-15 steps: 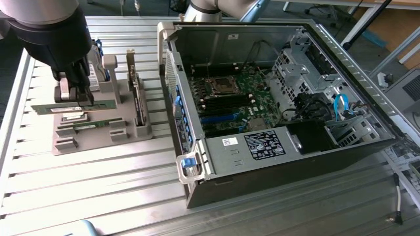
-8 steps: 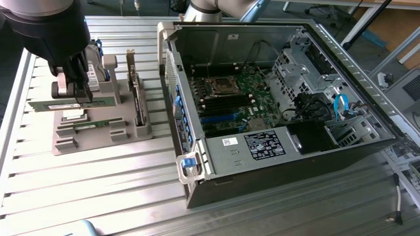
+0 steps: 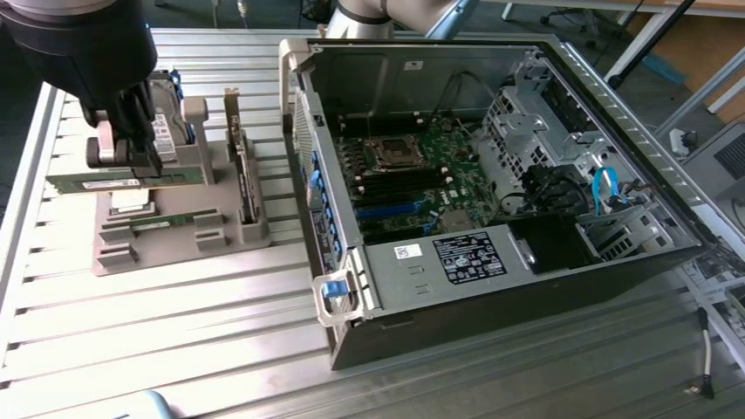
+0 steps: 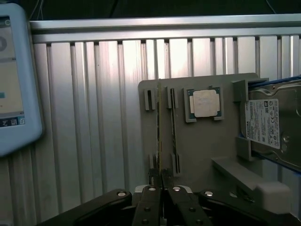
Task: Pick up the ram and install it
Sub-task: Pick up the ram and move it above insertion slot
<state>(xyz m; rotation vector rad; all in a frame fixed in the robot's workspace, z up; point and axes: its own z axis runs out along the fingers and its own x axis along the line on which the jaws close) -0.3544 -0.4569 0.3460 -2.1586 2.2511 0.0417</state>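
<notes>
Plainly, the ram (image 3: 111, 182) is in the gripper (image 3: 128, 166): we see the jaws closed on the green stick near its middle, at about ten o'clock on the exterior view's face, its long side level. It hangs over the grey holder (image 3: 174, 244), just at twelve o'clock of a second stick (image 3: 163, 221) lying in its own slot. From the wrist we see the held stick edge-on between the jaws, with the silver processor chip (image 4: 205, 103) and the hard drive (image 4: 268, 125) further along the holder.

We judge the pick-up to be the step in hand. The install is not begun, since the open computer case (image 3: 385, 292) stands well apart at three o'clock. Seating would call, we think, for lining the stick up with the dark slots (image 3: 402, 185) on the board.

We cannot tell whether the stick has fully cleared the holder. Its contact edge is hidden, and the slot latches are too small to read.
</notes>
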